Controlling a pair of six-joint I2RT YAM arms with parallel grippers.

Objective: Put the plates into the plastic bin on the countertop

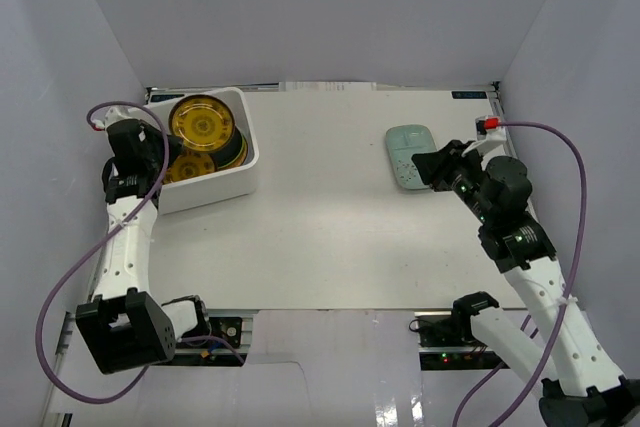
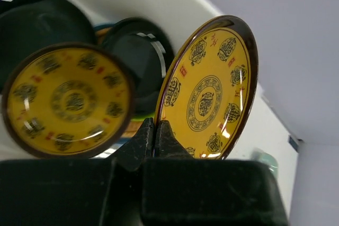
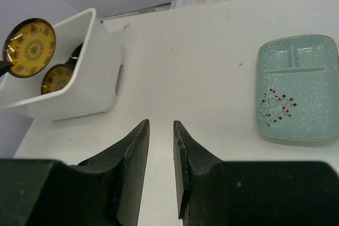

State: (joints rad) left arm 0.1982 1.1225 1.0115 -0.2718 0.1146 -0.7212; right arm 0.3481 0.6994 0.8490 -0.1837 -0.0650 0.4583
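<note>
Gold plate (image 2: 206, 93) up on edge over the plastic bin (image 1: 228, 187)
Left jaws are clenched on its rim; a second gold plate (image 2: 66, 99) and black plates (image 2: 137, 51) lie in the bin. Right jaws are released and empty, near the mint plate (image 1: 410, 155) on the table (image 1: 330, 237).

A white plastic bin (image 1: 210, 195) sits at the far left corner of the bench (image 1: 330, 237). It holds a gold plate (image 1: 200, 122) tilted up, a second gold plate (image 1: 190, 167) nearer the arms, and dark plates (image 1: 240, 150) against its right wall. The left pincer (image 1: 165, 155) reaches over the bin's left rim. On the far right, a pale mint dish (image 1: 408, 152) lies flat, with the right pincer (image 1: 433, 167) at its right edge.
</note>
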